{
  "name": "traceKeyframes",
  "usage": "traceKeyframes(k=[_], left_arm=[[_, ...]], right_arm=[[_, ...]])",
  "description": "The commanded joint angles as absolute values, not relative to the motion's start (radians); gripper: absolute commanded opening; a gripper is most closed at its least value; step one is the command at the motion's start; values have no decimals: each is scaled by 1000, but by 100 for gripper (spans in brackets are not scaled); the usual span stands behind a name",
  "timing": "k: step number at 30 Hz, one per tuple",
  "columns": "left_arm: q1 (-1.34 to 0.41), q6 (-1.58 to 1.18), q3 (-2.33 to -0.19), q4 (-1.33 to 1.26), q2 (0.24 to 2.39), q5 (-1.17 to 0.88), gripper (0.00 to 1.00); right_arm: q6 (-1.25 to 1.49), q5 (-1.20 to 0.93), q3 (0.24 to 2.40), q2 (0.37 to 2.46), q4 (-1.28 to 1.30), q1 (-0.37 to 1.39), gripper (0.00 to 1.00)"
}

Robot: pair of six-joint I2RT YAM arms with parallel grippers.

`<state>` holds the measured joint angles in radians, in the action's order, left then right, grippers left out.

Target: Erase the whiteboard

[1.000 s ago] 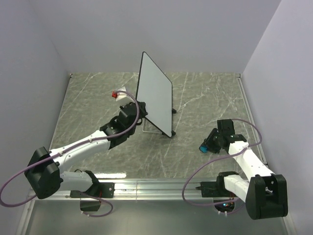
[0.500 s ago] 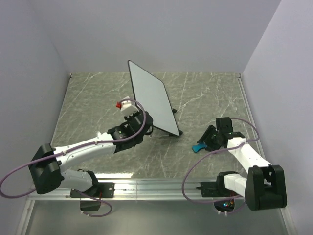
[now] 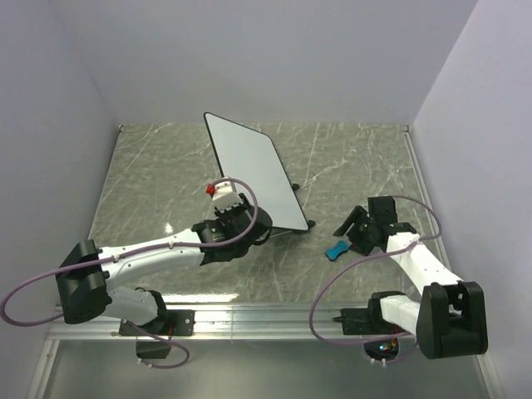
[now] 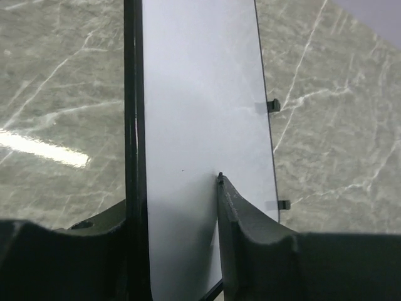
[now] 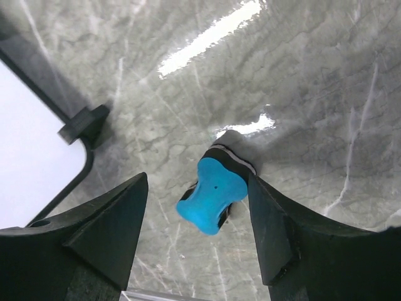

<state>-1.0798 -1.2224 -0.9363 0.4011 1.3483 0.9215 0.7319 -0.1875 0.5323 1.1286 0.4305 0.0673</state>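
Marble table (image 3: 357,166); whiteboard (image 3: 253,170) blank, between left tool's open fingers.

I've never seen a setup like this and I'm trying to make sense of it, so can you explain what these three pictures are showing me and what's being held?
These are two robot arms bolted at the near edge of a marble-patterned table. The overhead picture comes from a fixed camera above and behind them. The other two come from cameras on each wrist, so the dark shapes at the bottom are each arm's own fingers.

The left gripper is partly open around the edge of the whiteboard, one finger on each side; the face shown in its wrist view looks clean.

The right gripper is open above a small blue eraser, which lies on the table between its fingers without being gripped. One foot of the board's stand shows nearby.
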Motion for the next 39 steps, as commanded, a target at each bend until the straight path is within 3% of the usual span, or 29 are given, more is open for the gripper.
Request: traceKeyframes(k=[1, 5, 11, 15, 18, 39], left_arm=[[-1137, -1060, -908, 883, 1439, 787, 40], [-1161, -1065, -981, 939, 1463, 810, 45], [-1193, -1057, -1093, 1029, 1502, 842, 62], [-1213, -1043, -1149, 1061, 1511, 853, 87], [-1215, -1019, -1181, 1068, 1513, 838, 99], [-1218, -876, -1437, 1181, 1370, 644, 99]], right_arm=[[735, -187, 526, 1080, 416, 61, 72], [742, -193, 515, 1054, 419, 61, 73], [749, -207, 503, 1016, 423, 61, 76], [756, -215, 492, 1002, 419, 60, 77], [761, -218, 485, 996, 414, 61, 77], [784, -265, 480, 937, 416, 61, 79]])
